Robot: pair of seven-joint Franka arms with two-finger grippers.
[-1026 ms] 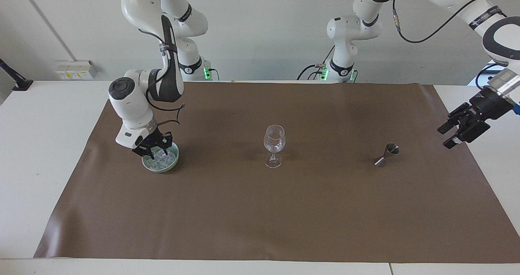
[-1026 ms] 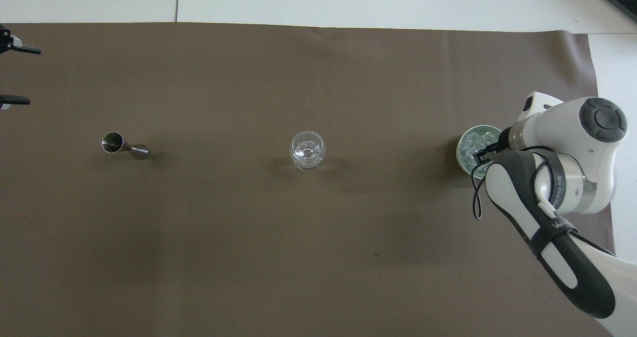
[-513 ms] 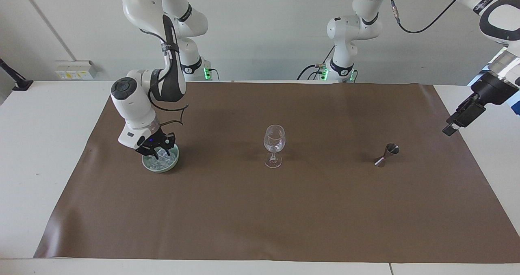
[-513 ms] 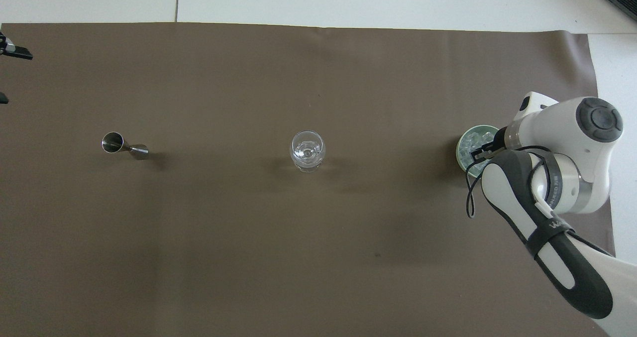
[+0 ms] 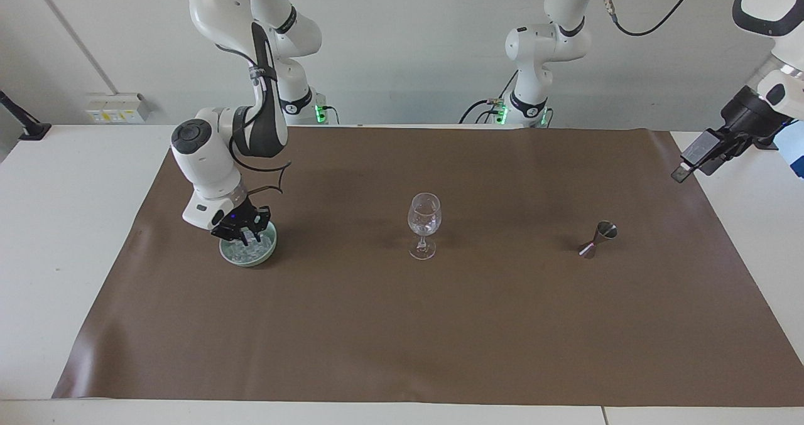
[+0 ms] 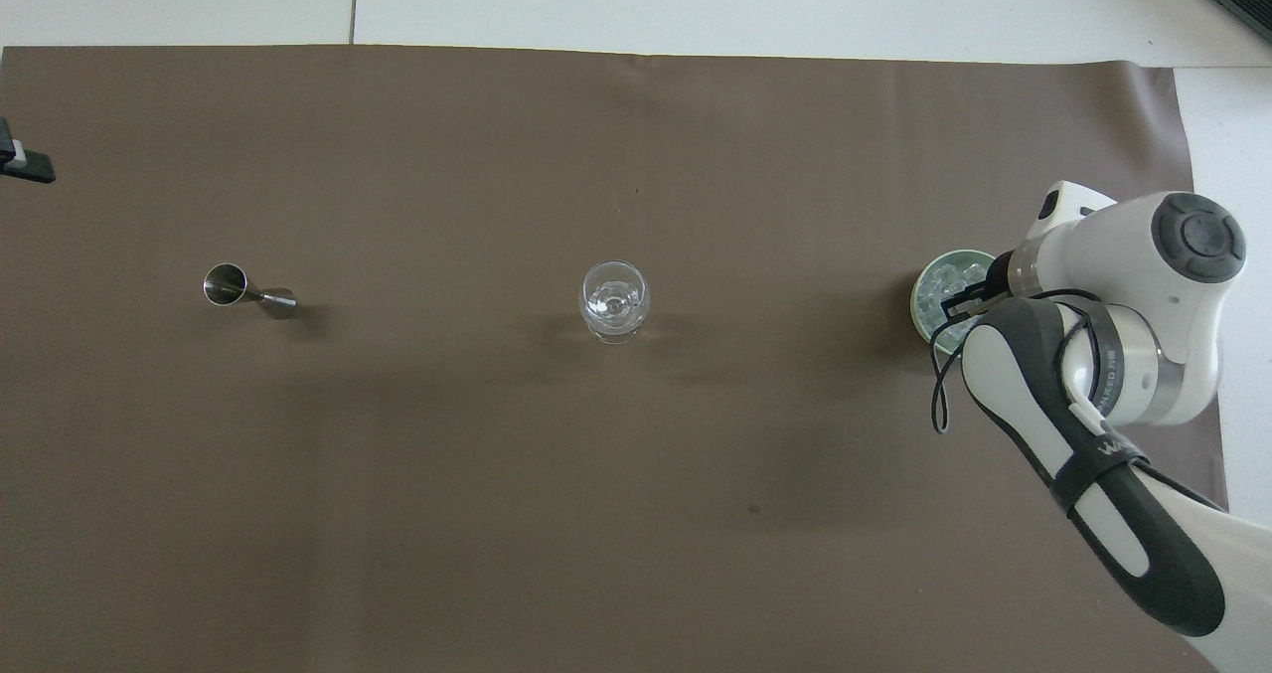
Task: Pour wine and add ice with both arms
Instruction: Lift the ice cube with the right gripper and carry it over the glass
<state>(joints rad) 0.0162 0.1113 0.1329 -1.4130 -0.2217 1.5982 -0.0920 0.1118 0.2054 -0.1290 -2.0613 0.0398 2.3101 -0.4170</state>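
The right gripper [image 5: 246, 234] has since a second ago pinched shut, down in the ice [image 5: 251, 244] heaped in one round pale-green bowl [image 5: 248, 258]; whether a cube is caught cannot be told. One clear stemmed wine glass [image 5: 424, 224] stands mid-mat and one metal hourglass-shaped jigger [image 5: 598, 239] toward the left arm's end. The left gripper [image 5: 691, 161] has risen over the brown mat's [image 5: 440, 337] edge, jaws apart, holding nothing.

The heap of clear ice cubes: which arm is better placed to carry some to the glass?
The right: its gripper is shut down in the ice; the left gripper hangs far off.
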